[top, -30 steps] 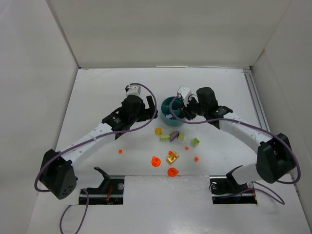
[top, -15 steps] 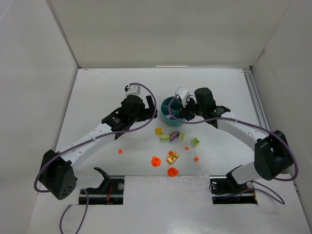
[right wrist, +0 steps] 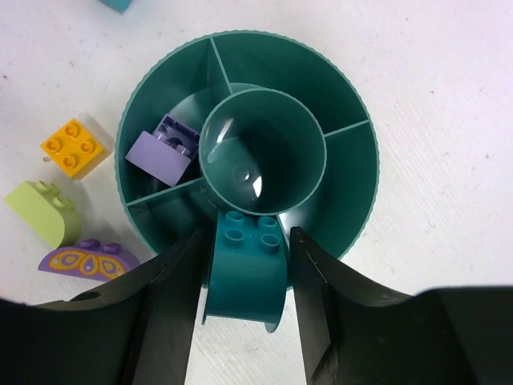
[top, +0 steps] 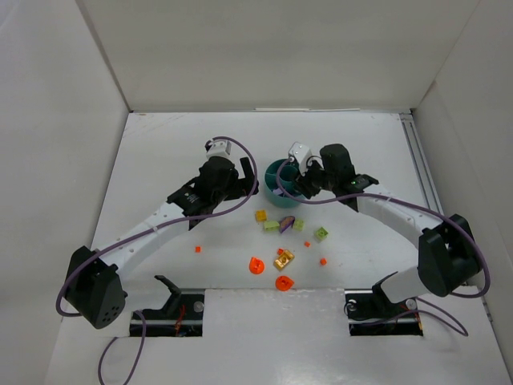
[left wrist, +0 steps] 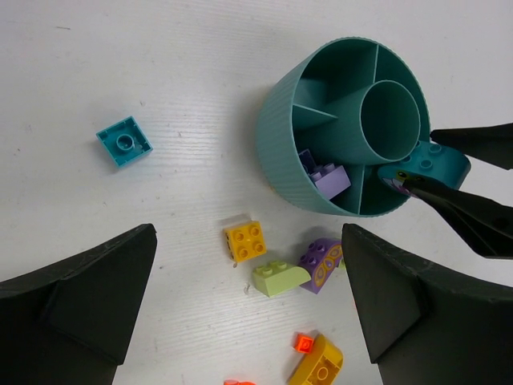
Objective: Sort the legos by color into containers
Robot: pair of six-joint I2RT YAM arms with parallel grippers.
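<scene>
Where the small round teal plastic dish (right wrist: 276, 60) sits near the middle of the table, a little toward the far edge, the right gripper (right wrist: 244, 241) hangs over its near rim. Jaws narrow, one at each flat side of a dark teal arched plastic brick (right wrist: 244, 273), studs up, which lies half over the rim and half outside it. Cannot tell whether the pads pinch it or merely flank it.

Noted also the left gripper (left wrist: 248, 233): spread wide, holding nothing, beside the dish on its left, with loose pieces on the near side of the dish. Those are a yellow square brick (left wrist: 246, 242), a lime green rounded brick (left wrist: 276, 278) and a patterned purple arch (left wrist: 322, 263). An upside-down turquoise square brick (left wrist: 123, 142) lies apart from the rest. One lilac brick (right wrist: 164, 150) sits in a side compartment.

Handling, my judgement: the pieces look hard, very light and glossy, so likely to skid or flip if nudged. Best taken low across two flat parallel walls, not over studs or a curved back.
</scene>
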